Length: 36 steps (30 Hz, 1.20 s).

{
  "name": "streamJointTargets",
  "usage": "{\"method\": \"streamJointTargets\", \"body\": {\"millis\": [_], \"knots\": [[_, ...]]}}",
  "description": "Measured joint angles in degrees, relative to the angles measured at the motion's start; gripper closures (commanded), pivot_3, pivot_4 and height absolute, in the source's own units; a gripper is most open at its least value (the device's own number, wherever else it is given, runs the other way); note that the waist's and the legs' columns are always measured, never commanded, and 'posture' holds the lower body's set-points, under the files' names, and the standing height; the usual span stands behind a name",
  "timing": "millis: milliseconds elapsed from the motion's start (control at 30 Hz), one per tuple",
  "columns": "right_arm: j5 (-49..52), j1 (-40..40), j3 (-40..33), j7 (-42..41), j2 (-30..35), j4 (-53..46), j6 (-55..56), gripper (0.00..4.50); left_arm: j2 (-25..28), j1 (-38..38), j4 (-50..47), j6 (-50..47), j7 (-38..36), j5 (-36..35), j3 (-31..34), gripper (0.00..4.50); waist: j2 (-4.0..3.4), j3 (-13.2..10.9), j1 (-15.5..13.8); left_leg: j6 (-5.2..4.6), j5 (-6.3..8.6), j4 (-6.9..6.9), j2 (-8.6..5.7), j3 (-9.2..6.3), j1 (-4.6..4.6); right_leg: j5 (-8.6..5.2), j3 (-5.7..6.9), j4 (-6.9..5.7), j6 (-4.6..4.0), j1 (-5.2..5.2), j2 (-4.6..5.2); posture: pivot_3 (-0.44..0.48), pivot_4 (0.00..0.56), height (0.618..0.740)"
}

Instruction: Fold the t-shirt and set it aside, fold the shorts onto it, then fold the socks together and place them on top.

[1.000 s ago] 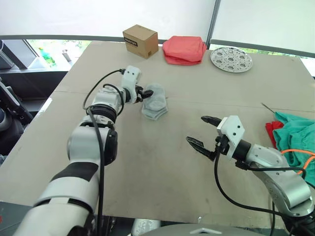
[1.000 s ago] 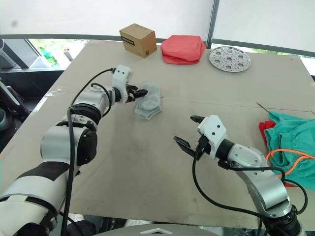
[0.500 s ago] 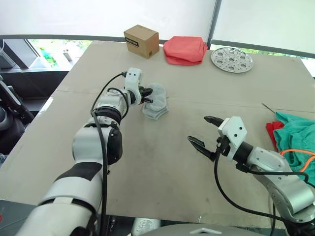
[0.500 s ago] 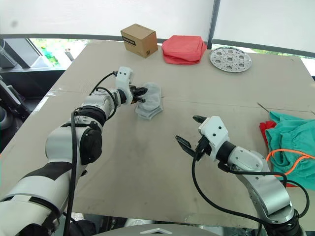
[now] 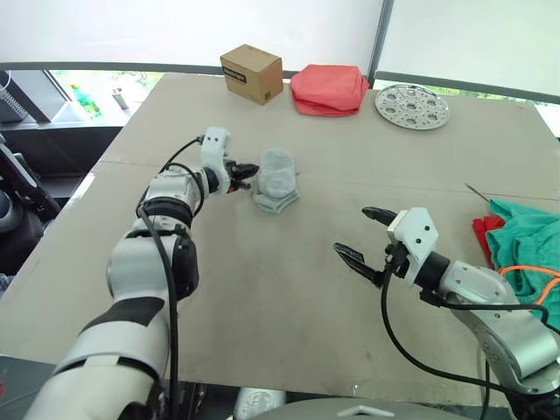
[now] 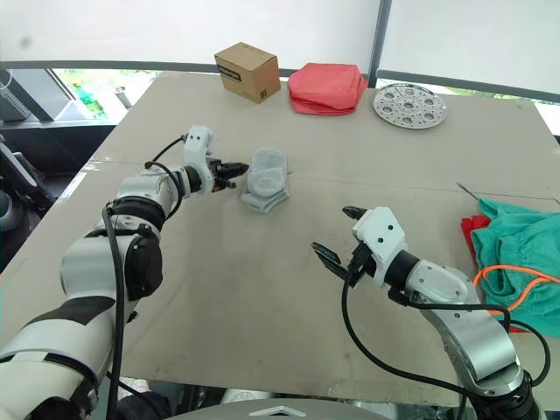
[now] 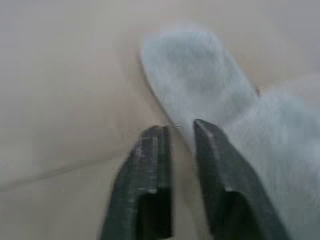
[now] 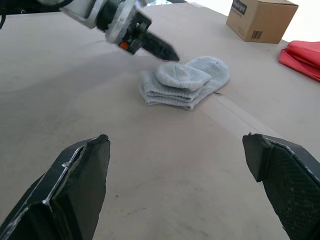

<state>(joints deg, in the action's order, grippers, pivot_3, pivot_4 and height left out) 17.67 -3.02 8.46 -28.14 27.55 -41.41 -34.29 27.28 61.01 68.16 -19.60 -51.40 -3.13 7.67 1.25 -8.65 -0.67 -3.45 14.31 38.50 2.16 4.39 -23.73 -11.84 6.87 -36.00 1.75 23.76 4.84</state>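
Head cam, left eye: cardboard box (image 5: pixel 251 73) at the far edge of the table (image 5: pixel 289 289), dark label on its side, print too small to read. Beside it a folded coral-pink cloth stack (image 5: pixel 328 88), then a round perforated metal disc (image 5: pixel 411 105). Grey socks (image 5: pixel 276 180) lie folded in a small pile on the table, mid-left. Left gripper (image 5: pixel 248 170) sits just beside the pile's left edge, fingers near closed w/ only a thin gap, nothing held. Right gripper (image 5: pixel 363 234) hovers nearer the camera and to the right, well apart from the socks, fingers spread wide, empty. Teal shorts (image 5: pixel 529 254) w/ orange drawstring (image 5: pixel 534 273) bunched at the table's right edge; a bit of the red t-shirt (image 5: pixel 486 234) pokes out from under them.

Right eye: same layout, no extra text legible.

Left wrist cam: two dark fingers (image 7: pixel 150 170) close together, narrow slit between, tips at the rim of the socks; whether they touch, can't tell.

Right wrist cam: wide-spread fingertips (image 8: pixel 75 185) frame the sock pile ahead; left gripper points at it from the far side. Box label shows a barcode-like mark; wording unreadable.
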Motion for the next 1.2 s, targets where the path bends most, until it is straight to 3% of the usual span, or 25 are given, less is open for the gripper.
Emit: {"method": "streamJointTargets", "body": {"millis": [100, 133, 200, 400, 633, 667, 700, 800, 933, 967, 1200], "knots": [[0.0, -0.1, 0.1, 0.0, -0.4, 0.2, 0.2, 0.0, 1.8, -7.3, -14.0, -4.1, -6.7, 0.5, -5.1, 3.22, -0.1, 0.1, 0.0, 0.0, 0.0, 0.0, 0.0, 0.06, 0.06, 0.01, -0.08, -0.01, -0.02, -0.02, 0.03, 0.0, 0.15, 0.74], [0.0, -0.1, 0.1, 0.0, -0.4, 0.2, 0.2, 0.0, 1.8, -8.6, -16.2, -4.3, -7.4, 0.4, -5.6, 3.78, -0.1, 0.1, 0.0, 0.01, 0.0, 0.01, 0.0, 0.09, 0.09, 0.03, -0.11, -0.04, -0.06, -0.04, 0.04, 0.0, 0.15, 0.74], [0.0, -0.1, 0.1, 0.0, -0.5, 0.4, 0.6, 0.0, 0.5, -12.8, -25.2, -7.5, -8.9, -0.3, -7.5, 4.47, -0.18, 0.2, -0.3, -0.04, 0.03, 0.02, -0.02, 0.02, 0.07, 0.02, -0.04, -0.01, -0.06, -0.08, 0.1, 0.0, 0.15, 0.74], [0.0, -0.2, 0.1, -0.2, -0.5, 0.8, 0.8, 0.0, -9.4, -18.5, -43.2, -25.0, -6.6, -6.0, -10.9, 4.47, -0.19, 0.2, -1.2, -0.18, 0.1, 0.33, -0.05, -0.05, -0.07, -0.01, -0.04, -0.01, 0.02, -0.11, 0.09, 0.0, 0.15, 0.74], [0.0, 0.5, -0.1, 0.0, 0.7, 0.7, 0.4, 0.0, -10.7, -21.1, -62.9, -42.8, 0.4, -15.2, -6.6, 4.47, -0.2, 0.2, 0.2, -0.16, 0.1, 0.23, 0.07, -0.1, 0.06, -0.02, -0.31, -0.11, 0.01, -0.1, -0.08, 0.0, 0.15, 0.74], [0.0, 0.5, -0.1, 0.0, 0.7, 0.7, 0.4, 0.0, -9.4, -21.7, -64.6, -44.0, 0.6, -16.8, -5.3, 3.82, -0.21, 0.2, 0.2, -0.15, 0.09, 0.18, 0.07, -0.09, 0.09, -0.03, -0.31, -0.11, 0.01, -0.1, -0.09, 0.0, 0.15, 0.74], [0.0, 0.6, -0.1, 0.0, 0.7, 0.7, 0.4, 0.0, -8.6, -22.0, -65.0, -44.4, 0.6, -17.5, -4.6, 3.63, -0.21, 0.2, 0.3, -0.15, 0.09, 0.15, 0.08, -0.08, 0.12, -0.03, -0.32, -0.11, 0.01, -0.09, -0.12, 0.0, 0.15, 0.74], [0.1, 0.6, -0.1, -0.1, 0.6, 0.7, 0.3, 0.0, -3.8, -23.3, -65.1, -44.6, 2.0, -19.8, 2.1, 2.24, -0.22, 0.1, 0.5, -0.09, 0.06, 0.11, 0.1, -0.1, 0.11, -0.04, -0.29, -0.09, 0.01, -0.07, -0.12, 0.0, 0.15, 0.74], [0.7, 0.2, 0.0, -0.6, 0.2, 1.1, 0.5, 0.0, -2.5, -22.7, -57.4, -39.1, 7.9, -18.8, 7.5, 0.34, -0.23, 0.2, -0.5, -0.1, 0.06, 0.13, -0.03, -0.13, 0.09, -0.03, -0.05, -0.07, 0.02, -0.11, 0.05, 0.0, 0.15, 0.74], [0.8, 0.1, 0.0, -0.9, 0.2, 1.3, 0.7, 0.0, -2.9, -22.0, -52.8, -36.0, 9.1, -17.7, 7.1, 0.11, -0.23, 0.2, -0.9, -0.11, 0.06, 0.17, -0.07, -0.13, 0.07, -0.03, -0.01, -0.05, 0.02, -0.14, 0.08, 0.0, 0.15, 0.74], [1.4, -1.0, 0.1, -1.2, 0.1, 2.2, -1.0, 0.0, -4.1, -12.7, -28.3, -14.6, 6.8, -9.9, -1.8, 0.11, -0.17, 0.2, -1.6, -0.14, 0.09, 0.31, -0.07, -0.1, -0.02, -0.09, -0.03, 0.02, -0.17, -0.16, 0.04, 0.0, 0.15, 0.74]]}}
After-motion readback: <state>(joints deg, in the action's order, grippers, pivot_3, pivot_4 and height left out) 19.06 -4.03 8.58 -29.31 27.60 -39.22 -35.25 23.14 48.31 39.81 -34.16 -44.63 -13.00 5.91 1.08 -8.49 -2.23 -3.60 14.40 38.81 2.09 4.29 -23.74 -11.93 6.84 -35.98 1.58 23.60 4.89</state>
